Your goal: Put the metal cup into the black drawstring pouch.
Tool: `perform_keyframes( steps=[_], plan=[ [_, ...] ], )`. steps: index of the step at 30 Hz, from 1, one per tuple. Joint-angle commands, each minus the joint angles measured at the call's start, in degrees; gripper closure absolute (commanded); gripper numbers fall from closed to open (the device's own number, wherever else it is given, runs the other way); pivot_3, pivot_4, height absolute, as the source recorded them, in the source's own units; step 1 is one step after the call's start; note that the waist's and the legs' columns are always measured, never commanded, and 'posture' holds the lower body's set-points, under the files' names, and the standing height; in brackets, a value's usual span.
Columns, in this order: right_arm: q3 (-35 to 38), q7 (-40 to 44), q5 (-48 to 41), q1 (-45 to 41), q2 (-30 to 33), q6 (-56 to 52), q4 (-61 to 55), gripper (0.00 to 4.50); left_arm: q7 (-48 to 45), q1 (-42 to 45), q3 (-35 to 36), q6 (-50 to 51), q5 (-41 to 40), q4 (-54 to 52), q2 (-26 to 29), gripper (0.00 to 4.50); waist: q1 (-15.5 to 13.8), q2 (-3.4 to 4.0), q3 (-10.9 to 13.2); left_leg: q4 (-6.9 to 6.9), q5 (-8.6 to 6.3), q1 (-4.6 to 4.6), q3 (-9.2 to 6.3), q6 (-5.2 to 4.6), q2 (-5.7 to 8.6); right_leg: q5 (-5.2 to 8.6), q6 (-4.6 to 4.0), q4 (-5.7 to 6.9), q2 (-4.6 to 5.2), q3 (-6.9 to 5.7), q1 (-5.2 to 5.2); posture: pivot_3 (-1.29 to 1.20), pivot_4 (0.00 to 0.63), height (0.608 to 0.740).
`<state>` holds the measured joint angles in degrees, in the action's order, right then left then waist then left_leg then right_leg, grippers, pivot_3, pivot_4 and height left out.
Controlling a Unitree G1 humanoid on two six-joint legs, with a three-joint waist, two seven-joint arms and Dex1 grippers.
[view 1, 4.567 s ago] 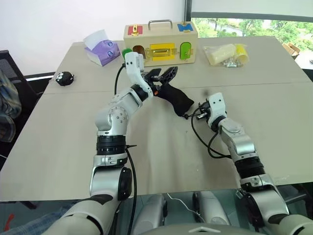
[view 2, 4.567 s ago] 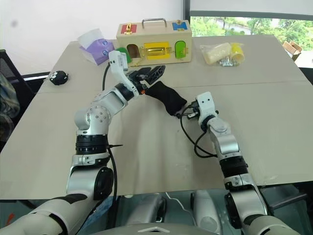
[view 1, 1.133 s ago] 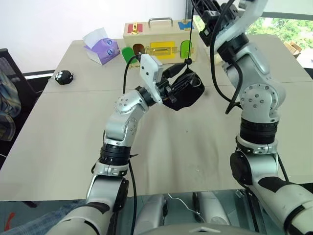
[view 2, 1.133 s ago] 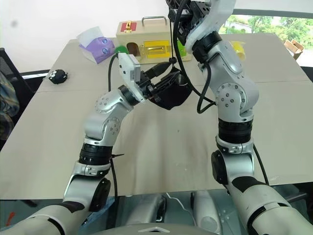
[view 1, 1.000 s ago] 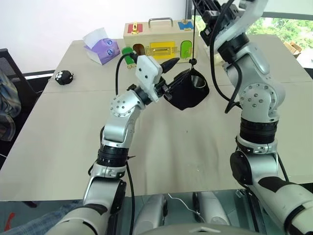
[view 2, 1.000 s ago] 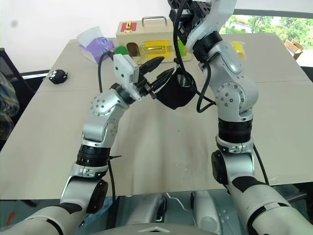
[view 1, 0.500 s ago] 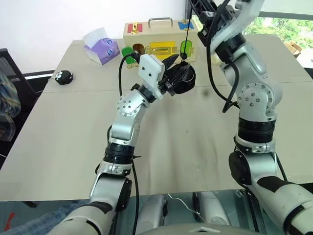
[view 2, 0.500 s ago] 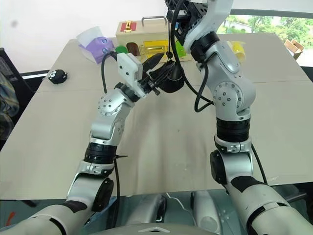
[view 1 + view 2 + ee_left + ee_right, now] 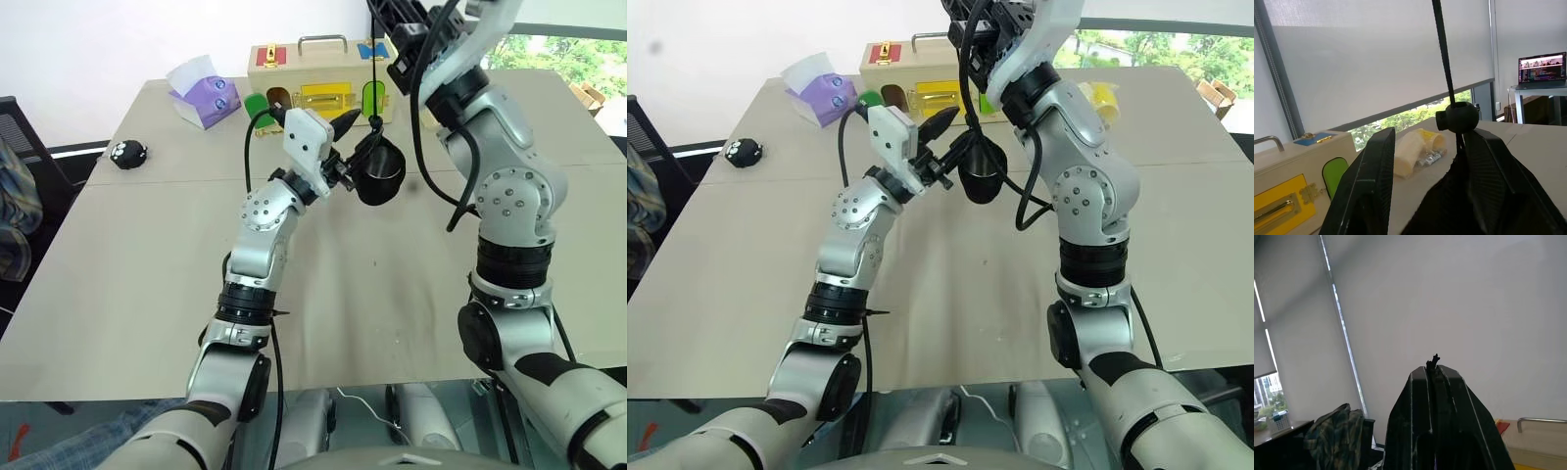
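1. The pouch (image 9: 380, 172) hangs in the air over the table (image 9: 137, 294), from its cord (image 9: 1442, 49)
2. The right gripper (image 9: 1435, 373) is pinched shut on the cord's end, raised high
3. The left gripper (image 9: 355, 144) stands half open beside the pouch, one finger (image 9: 1493, 166) against the fabric
4. Whether the cup is inside the pouch, I cannot tell; closing may remain

The cup sits inside the black pouch (image 9: 379, 174) (only a bit of shiny rim peeks out). The right gripper (image 9: 1434, 369) runs off the picture's top edge.
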<state>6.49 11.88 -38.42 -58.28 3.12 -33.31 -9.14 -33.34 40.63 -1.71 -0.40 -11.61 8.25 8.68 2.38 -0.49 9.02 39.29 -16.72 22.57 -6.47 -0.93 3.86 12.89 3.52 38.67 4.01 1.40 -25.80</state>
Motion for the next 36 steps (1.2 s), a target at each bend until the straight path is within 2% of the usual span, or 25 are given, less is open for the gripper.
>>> perform_keyframes(
  steps=[1,13,16,19,27,32,36],
  plan=[
    [-0.28,0.46,-1.11,-1.1,0.1,-0.08,-3.03,4.5,0.31,1.52,0.64,-0.8,-1.34,-1.15,-0.38,2.26,0.01,0.0,0.0,0.0,0.0,0.0,0.0,0.0,0.0,0.0,0.0,0.0,0.0,0.0,0.0,0.0,0.15,0.71],
    [-0.25,0.8,-1.18,-1.21,0.04,-0.44,-2.89,4.5,0.5,1.73,0.73,-0.79,-1.83,-0.9,-0.41,2.26,0.01,0.0,0.0,0.0,0.0,0.0,-0.01,0.0,0.0,0.0,0.0,0.0,0.0,0.0,0.0,0.0,0.15,0.71],
    [-0.32,0.73,-1.16,-1.15,0.02,-0.52,-3.11,4.5,0.12,1.58,0.79,-0.7,-2.64,-1.21,-0.73,3.0,0.01,0.0,0.0,0.0,0.0,0.0,0.0,0.0,0.0,0.0,0.0,0.0,0.0,0.0,0.0,0.0,0.15,0.71],
    [-0.39,0.65,-1.1,-1.08,0.02,-0.58,-3.25,4.5,0.06,1.52,0.7,-0.57,-2.92,-1.31,-0.76,4.34,0.02,0.0,0.0,0.0,0.0,0.0,-0.01,0.0,0.0,0.0,0.0,0.0,0.0,0.0,0.0,0.0,0.15,0.71],
    [0.37,0.35,-0.27,-1.73,0.02,0.63,-2.35,4.5,0.7,1.5,0.46,0.54,-2.62,-0.75,-0.88,4.33,0.0,0.0,0.0,0.0,0.0,0.0,-0.01,0.0,0.0,0.0,0.0,0.0,0.0,-0.01,0.0,0.0,0.15,0.71],
    [3.14,-1.24,0.87,-4.98,-0.79,6.17,0.91,4.5,1.39,0.45,3.0,7.95,-8.97,-0.68,-3.39,4.33,-0.01,0.0,0.0,0.01,0.0,0.01,-0.01,0.0,0.01,0.0,0.0,0.01,0.0,-0.01,0.0,0.0,0.15,0.71],
    [6.53,-2.3,-0.81,-8.76,-2.64,11.47,2.64,4.5,-0.3,-1.01,2.81,12.65,-10.85,-0.45,-2.43,4.33,0.16,0.0,0.0,0.0,0.0,0.01,-0.02,0.0,0.0,0.0,0.0,0.02,-0.01,-0.01,-0.01,0.0,0.15,0.71]
  ],
)
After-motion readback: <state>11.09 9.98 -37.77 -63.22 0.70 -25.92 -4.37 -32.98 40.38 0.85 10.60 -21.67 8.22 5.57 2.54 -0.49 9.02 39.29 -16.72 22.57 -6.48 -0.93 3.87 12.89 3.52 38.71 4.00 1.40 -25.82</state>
